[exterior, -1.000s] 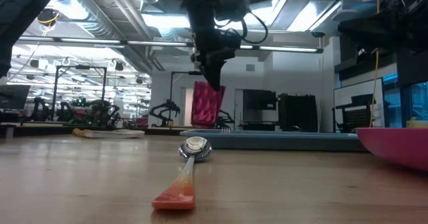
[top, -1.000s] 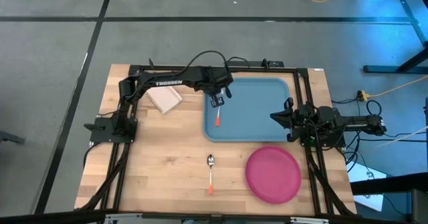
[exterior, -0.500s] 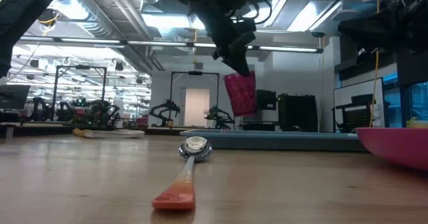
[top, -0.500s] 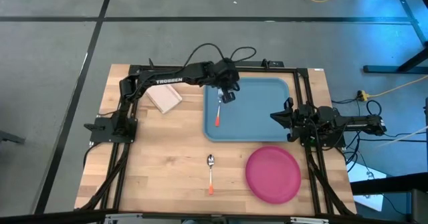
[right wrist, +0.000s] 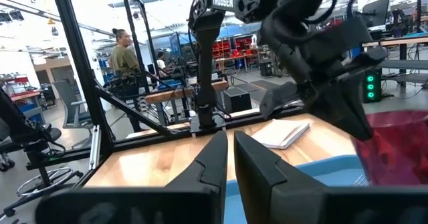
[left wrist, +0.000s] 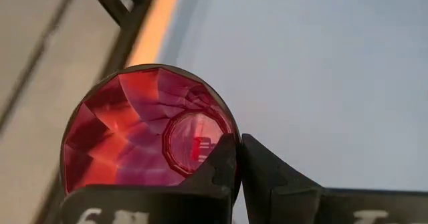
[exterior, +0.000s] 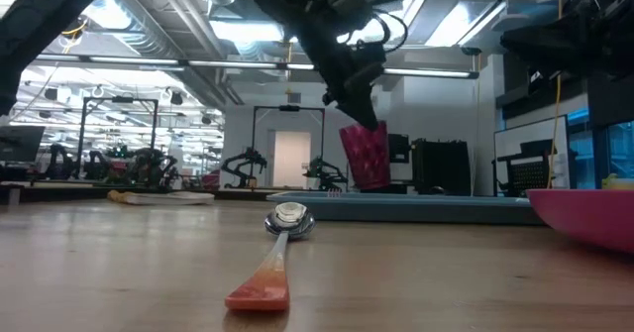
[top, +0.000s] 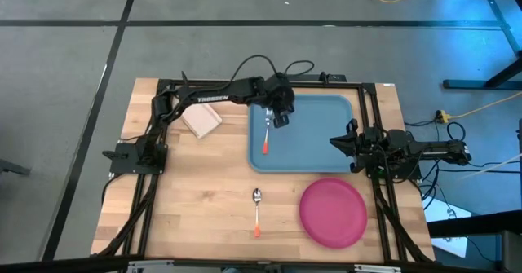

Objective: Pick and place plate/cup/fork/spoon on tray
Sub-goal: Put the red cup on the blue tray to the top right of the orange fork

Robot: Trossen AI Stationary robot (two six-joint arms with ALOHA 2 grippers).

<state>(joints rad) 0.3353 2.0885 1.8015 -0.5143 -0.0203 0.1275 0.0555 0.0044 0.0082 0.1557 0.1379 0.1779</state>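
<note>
My left gripper (top: 278, 115) hangs over the far left part of the light-blue tray (top: 318, 147) and is shut on the dark red cup (exterior: 365, 157), which also shows in the left wrist view (left wrist: 134, 137). The fork (top: 267, 138) lies flat on the tray, just near of the gripper. The spoon (top: 257, 211) lies on the table, near of the tray. The pink plate (top: 333, 213) rests on the table at the near right. My right gripper (right wrist: 229, 158) is shut and empty at the tray's right edge (top: 341, 143). My left gripper pinches the cup's wall at its rim (left wrist: 231, 140), one finger inside the cup (left wrist: 219, 167) and one outside (left wrist: 264, 174). The fingers come from above, slanting down. The cup hangs tilted below them, lifted clear above the tray.
A white napkin (top: 201, 120) lies on the table left of the tray. A dark frame rail (top: 261, 84) runs along the table's far edge. People and equipment show in the room beyond the table in the right wrist view (right wrist: 124, 50).
My left gripper has carried the cup from the tray's left rim toward the table's right edge, over the tray. The cup has stayed lifted clear and now hangs more tilted.
</note>
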